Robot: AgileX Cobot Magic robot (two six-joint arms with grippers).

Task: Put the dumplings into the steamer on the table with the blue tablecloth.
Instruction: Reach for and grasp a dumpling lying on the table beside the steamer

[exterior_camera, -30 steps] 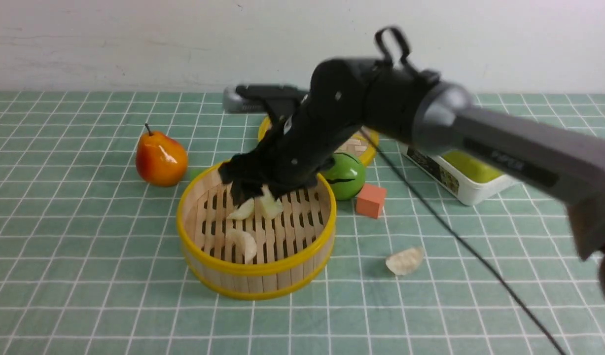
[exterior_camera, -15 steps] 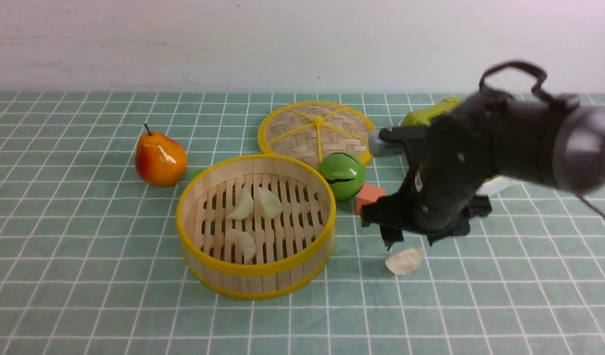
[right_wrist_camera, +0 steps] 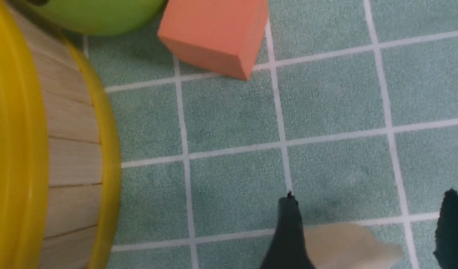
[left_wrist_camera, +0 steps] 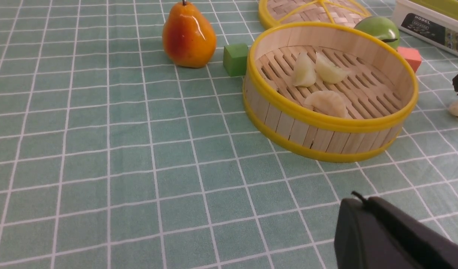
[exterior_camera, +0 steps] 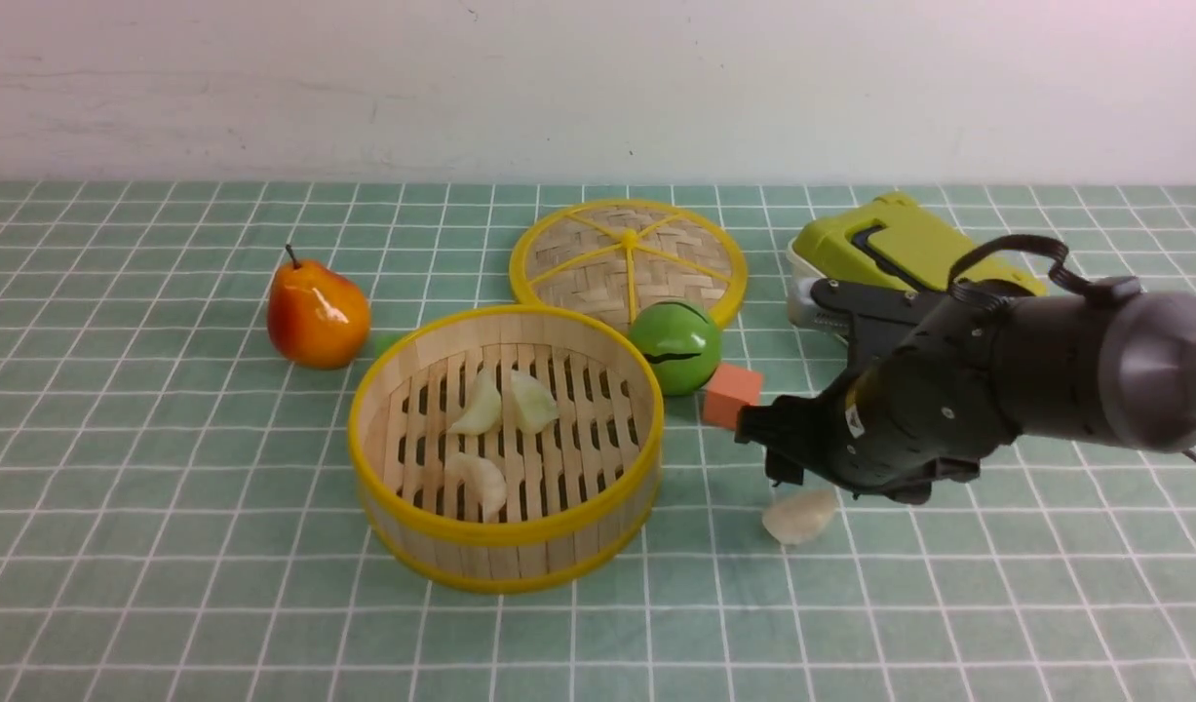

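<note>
The steamer stands on the blue tablecloth that covers the table, mid-scene. Three pale dumplings lie on its slats. One more dumpling rests on the cloth to the steamer's right. My right gripper hangs low over that dumpling, open. In the right wrist view the dumpling lies between the two dark fingers, touching or close to one and apart from the other. My left gripper is shut, empty, well above bare cloth in front of the steamer.
An orange-red pear sits left of the steamer, with a green cube beside it. Behind the steamer are the woven lid, a green ball and an orange cube. A white box with a yellow-green lid stands behind the right arm.
My right arm has swung from above the steamer to the right and dropped low over the loose dumpling. The three dumplings in the steamer have stayed put.
</note>
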